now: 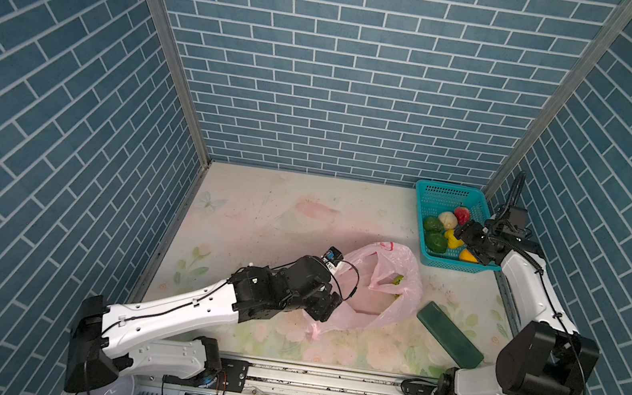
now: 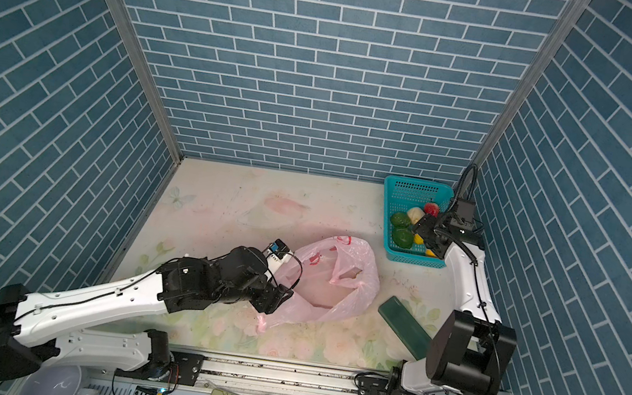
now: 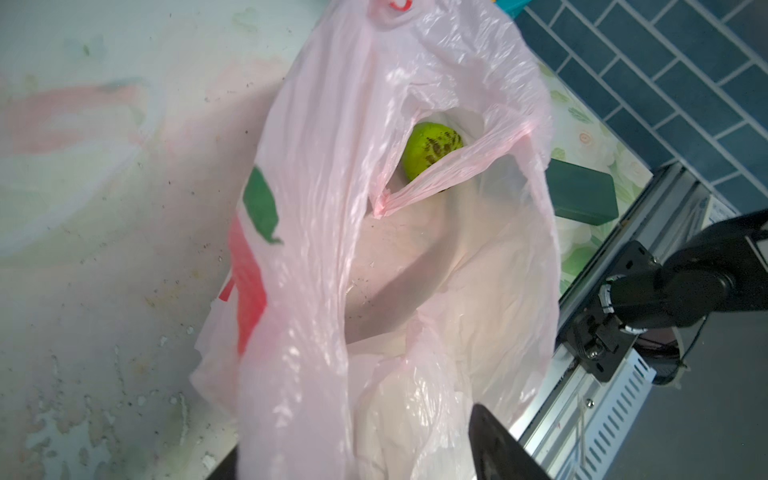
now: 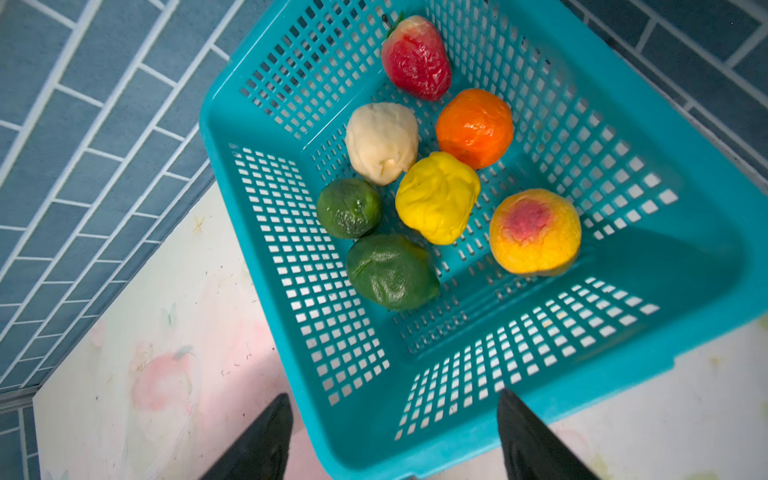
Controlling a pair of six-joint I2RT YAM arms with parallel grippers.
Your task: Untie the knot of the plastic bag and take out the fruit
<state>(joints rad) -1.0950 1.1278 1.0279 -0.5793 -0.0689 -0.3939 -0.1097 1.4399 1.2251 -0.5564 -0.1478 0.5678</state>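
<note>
Only the right wrist view shows all seven fruits (image 4: 436, 195) in the teal basket (image 4: 602, 137), with the right fingers (image 4: 528, 440) spread and empty. In the left wrist view a light green fruit (image 3: 430, 147) lies inside the plastic bag (image 3: 311, 249), whose film half hides the parted left fingers (image 3: 494, 449).

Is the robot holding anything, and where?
Nothing seems held. The right pincer is open over the basket. The left pincer looks open too, with the pink bag lying loose between its jaws.
</note>
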